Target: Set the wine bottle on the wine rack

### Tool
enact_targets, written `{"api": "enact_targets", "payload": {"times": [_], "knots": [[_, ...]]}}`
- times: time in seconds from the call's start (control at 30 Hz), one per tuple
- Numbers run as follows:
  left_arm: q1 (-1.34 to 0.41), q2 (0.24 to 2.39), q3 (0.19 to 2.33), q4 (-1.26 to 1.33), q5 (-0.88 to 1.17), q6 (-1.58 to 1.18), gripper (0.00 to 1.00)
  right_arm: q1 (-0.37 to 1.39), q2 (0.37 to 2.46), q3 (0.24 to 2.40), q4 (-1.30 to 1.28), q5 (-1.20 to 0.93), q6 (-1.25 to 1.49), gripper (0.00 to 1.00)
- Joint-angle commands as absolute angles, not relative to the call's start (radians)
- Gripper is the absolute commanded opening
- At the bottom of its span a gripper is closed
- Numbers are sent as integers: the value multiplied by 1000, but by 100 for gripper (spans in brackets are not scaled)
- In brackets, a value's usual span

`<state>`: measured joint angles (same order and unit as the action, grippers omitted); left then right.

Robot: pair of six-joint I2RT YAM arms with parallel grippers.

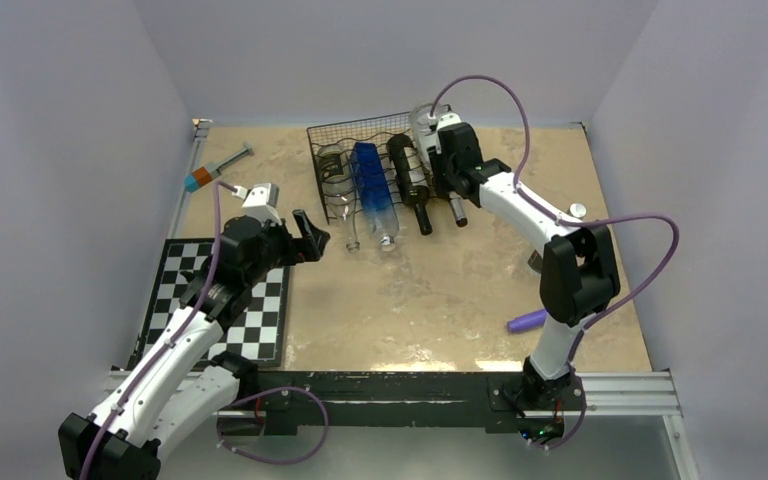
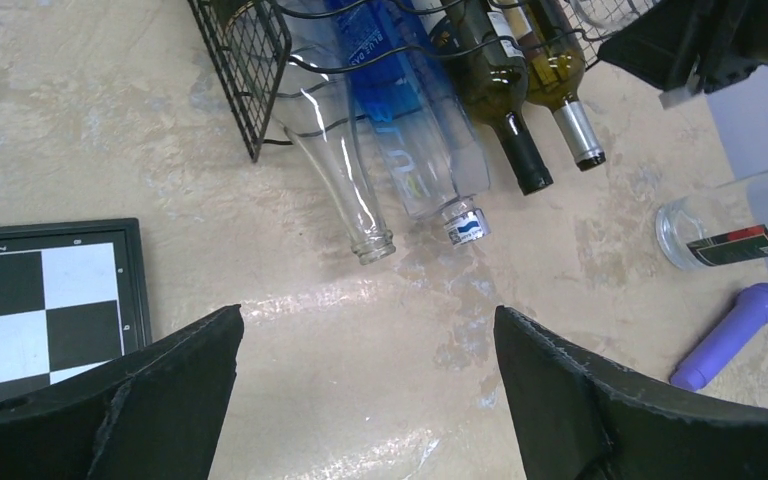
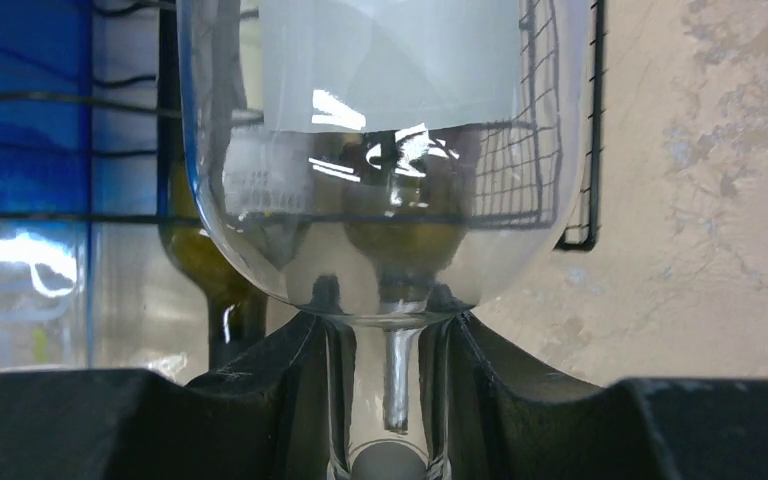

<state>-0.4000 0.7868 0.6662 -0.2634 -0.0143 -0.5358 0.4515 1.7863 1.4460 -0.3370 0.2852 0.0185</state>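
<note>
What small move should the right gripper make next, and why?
Probably lower the clear glass bottle onto the black wire-mesh rack: the right gripper grips its neck, and it is over the dark green bottle lying there.

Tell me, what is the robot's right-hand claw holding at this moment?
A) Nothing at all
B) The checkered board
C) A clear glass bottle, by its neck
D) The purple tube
C: the right wrist view shows the right gripper closed around the neck of the clear bottle, which it holds over the wine rack.
</note>
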Motion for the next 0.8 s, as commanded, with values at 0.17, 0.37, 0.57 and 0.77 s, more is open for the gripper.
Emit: {"api": "enact_targets", "payload": {"times": [0.17,0.37,0.57,0.77], "knots": [[-402,820,722,-201,53,-508,99,371,1791,1633,-109,263,-28,0],[-401,825,726,-203,48,-499,99,363,1876,1729,-196,229,-41,0],[-401,821,718,-204,32,-499,99,364,1904,1745,-236,227,-16,0],[-401,821,719,-202,33,-494,99,363,1935,1773,-295,253,-16,0]]}}
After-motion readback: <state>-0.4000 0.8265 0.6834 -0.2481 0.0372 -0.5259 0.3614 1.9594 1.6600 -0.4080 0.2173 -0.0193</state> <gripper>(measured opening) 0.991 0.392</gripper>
